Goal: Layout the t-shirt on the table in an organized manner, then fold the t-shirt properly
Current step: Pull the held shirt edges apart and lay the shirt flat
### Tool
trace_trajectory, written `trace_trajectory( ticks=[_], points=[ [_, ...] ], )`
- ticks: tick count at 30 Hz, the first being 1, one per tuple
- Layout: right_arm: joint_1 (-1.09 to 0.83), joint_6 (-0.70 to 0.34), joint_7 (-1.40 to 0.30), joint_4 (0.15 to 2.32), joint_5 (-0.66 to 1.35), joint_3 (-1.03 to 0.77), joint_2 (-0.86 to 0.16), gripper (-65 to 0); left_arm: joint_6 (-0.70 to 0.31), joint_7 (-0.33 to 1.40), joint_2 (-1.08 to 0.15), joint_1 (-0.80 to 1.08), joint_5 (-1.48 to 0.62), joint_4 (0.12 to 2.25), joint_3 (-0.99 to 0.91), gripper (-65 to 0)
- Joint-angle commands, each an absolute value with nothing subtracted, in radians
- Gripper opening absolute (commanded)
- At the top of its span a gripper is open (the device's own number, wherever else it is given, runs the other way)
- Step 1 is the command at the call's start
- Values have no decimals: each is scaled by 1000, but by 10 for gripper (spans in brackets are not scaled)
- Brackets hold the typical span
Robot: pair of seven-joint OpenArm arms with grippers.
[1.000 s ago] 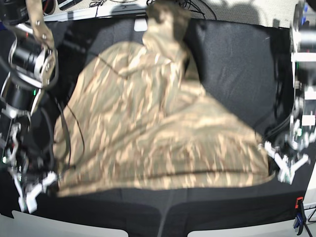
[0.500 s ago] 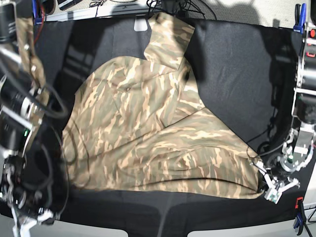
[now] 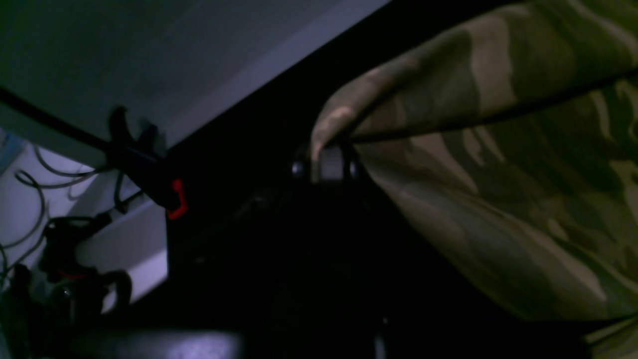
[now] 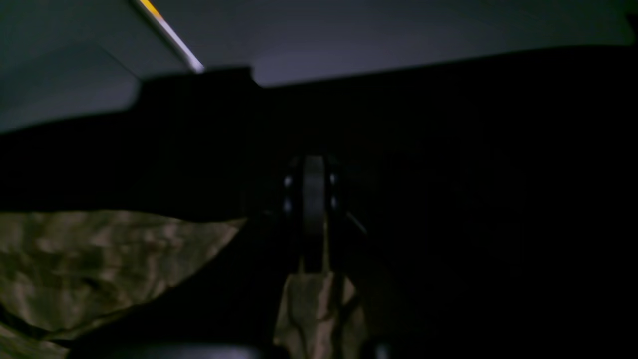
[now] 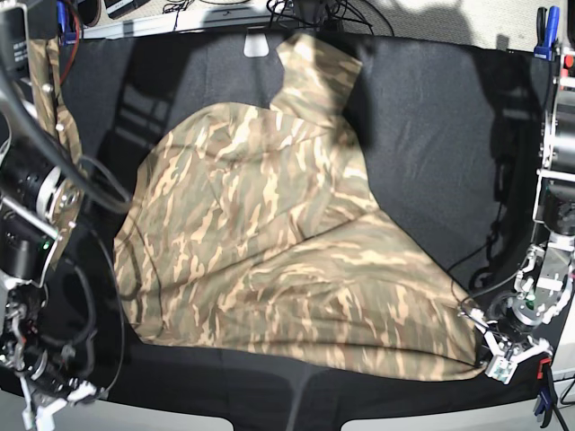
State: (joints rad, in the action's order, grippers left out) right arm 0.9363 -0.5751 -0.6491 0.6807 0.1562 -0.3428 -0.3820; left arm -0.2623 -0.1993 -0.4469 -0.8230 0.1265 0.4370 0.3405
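Note:
The camouflage t-shirt (image 5: 269, 242) lies spread on the black table (image 5: 431, 135), with one end reaching the far edge and its hem toward the front. My left gripper (image 5: 500, 359) is at the front right, shut on the hem corner. In the left wrist view the t-shirt (image 3: 498, 149) wraps over the left gripper (image 3: 324, 167). My right gripper (image 5: 40, 409) is shut at the front left, apart from the shirt's near corner. In the right wrist view a scrap of camouflage cloth (image 4: 309, 309) shows below the right gripper (image 4: 314, 199); I cannot tell whether it is pinched.
Both grippers hang close to the table's front edge. A red and blue clamp (image 5: 544, 382) sits at the front right and a blue clamp (image 5: 545, 18) at the far right. Cables (image 5: 305, 11) lie behind the table. A camouflage strip (image 5: 54, 90) hangs on the arm at the upper left.
Both grippers moved toward the front edge. The left one dragged the hem corner forward and slightly left, flattening the shirt. The right one drew away from the shirt's left corner.

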Motion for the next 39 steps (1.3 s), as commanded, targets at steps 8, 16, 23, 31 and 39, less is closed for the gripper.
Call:
trace_trajectory(
  ticks=[8, 16, 23, 31, 39],
  points=[
    [980, -605, -701, 698, 221, -344, -393, -609, -183, -250, -461, -862, 131, 451, 336, -620],
    [968, -664, -787, 698, 286, -344, -397, -486, -119, -262, -466, -864, 130, 451, 336, -458],
    [966, -698, -798, 698, 292, -345, -398, -486, -132, -224, -472, -866, 49, 451, 336, -458],
    [966, -698, -817, 698, 293, -345, -398, -486, -263, -154, -496, -868, 40, 451, 336, -458],
    [966, -698, -836, 698, 326, -345, -398, -486, -360, 30, -499, -886, 4, 453, 336, -458]
  ],
)
